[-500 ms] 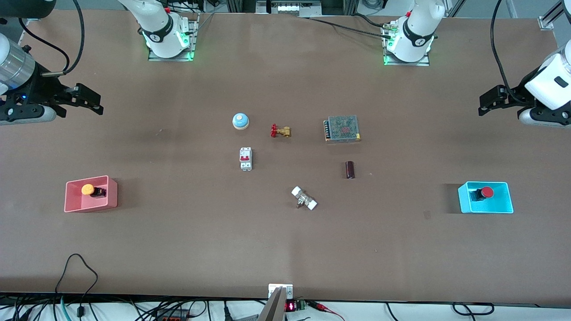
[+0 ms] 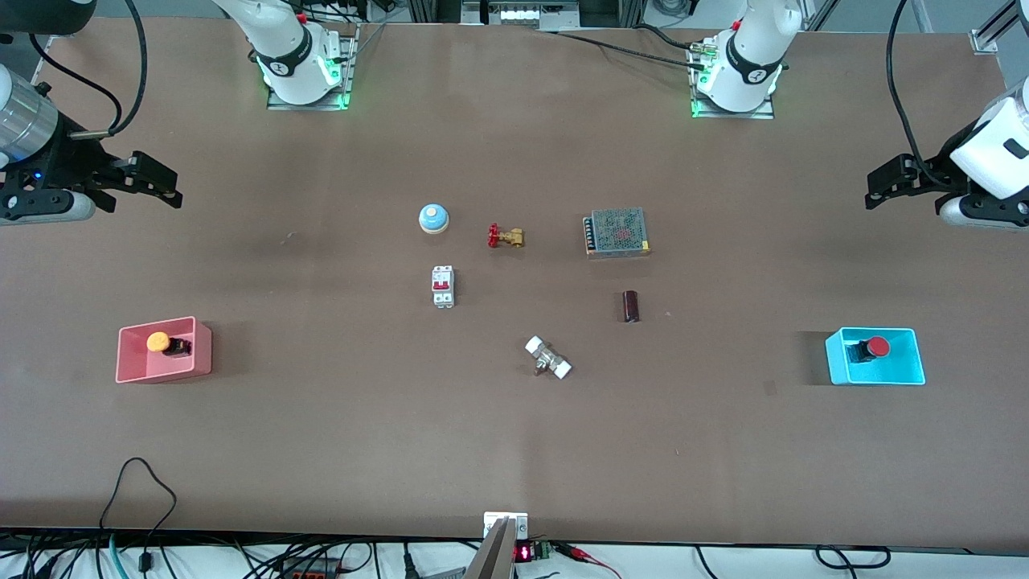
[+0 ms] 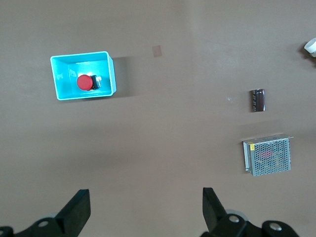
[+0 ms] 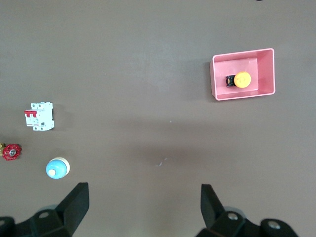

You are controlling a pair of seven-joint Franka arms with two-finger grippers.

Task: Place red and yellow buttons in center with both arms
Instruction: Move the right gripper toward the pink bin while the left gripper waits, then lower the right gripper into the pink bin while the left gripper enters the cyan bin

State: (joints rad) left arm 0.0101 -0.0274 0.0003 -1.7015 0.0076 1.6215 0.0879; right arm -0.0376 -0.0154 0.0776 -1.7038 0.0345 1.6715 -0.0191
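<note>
My left gripper hangs high over bare table at the left arm's end, fingers spread wide, nothing between them. My right gripper does the same at the right arm's end, jaws released, empty.

The front view shows both arms folded back from the bases, wrists out at the table's ends, left gripper and right gripper pointing inward toward the middle.

The red button lies in the cyan bin, well apart from my left gripper; the left wrist view and the front view both show the button on its side with its black body. The yellow button lies in the pink bin; in front view it is tipped over too.

The centre of the table holds neither button.

The left wrist view pairs the grey mesh box and the dark cylinder. The right wrist view catches the white breaker, blue bell and red valve wheel. The white-ended fitting is whole only in front view.
</note>
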